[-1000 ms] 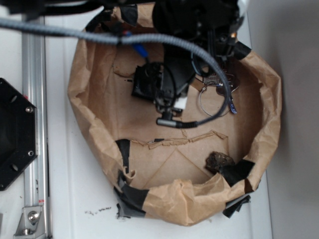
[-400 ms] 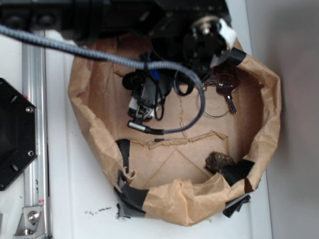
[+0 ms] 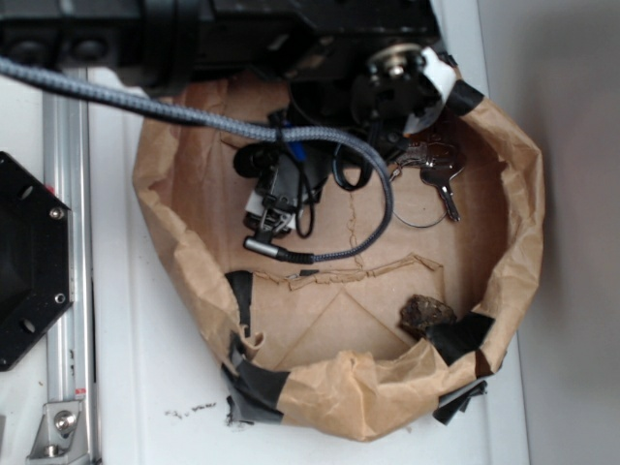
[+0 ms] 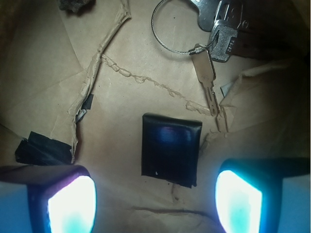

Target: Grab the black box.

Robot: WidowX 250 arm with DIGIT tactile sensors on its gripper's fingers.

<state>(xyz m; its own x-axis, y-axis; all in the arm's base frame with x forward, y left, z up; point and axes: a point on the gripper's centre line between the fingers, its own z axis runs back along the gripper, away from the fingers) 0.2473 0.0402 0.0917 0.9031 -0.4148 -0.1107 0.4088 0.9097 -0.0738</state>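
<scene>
In the wrist view the black box (image 4: pixel 170 149) lies flat on the brown paper floor, a small glossy square with slight creases. My gripper (image 4: pixel 155 206) hovers above it, open. Its two glowing fingertips (image 4: pixel 73 204) sit at the bottom corners, and the box's near edge is just ahead of the gap between them. Nothing is between the fingers. In the exterior view my gripper (image 3: pixel 279 199) hangs over the upper left of the paper bowl (image 3: pixel 523 223), and the arm hides the box there.
A key ring (image 4: pixel 163 36) with keys (image 4: pixel 221 34) lies beyond and right of the box, seen also as keys (image 3: pixel 438 172). A dark lump (image 3: pixel 426 312) rests by the bowl's near wall. Black tape (image 4: pixel 41 150) patches the paper. A black hexagonal plate (image 3: pixel 29 262) and metal rail (image 3: pixel 68 242) stand at the left.
The arm has swung left inside the bowl, uncovering the keys. Over the last half second the gripper has only shifted slightly.
</scene>
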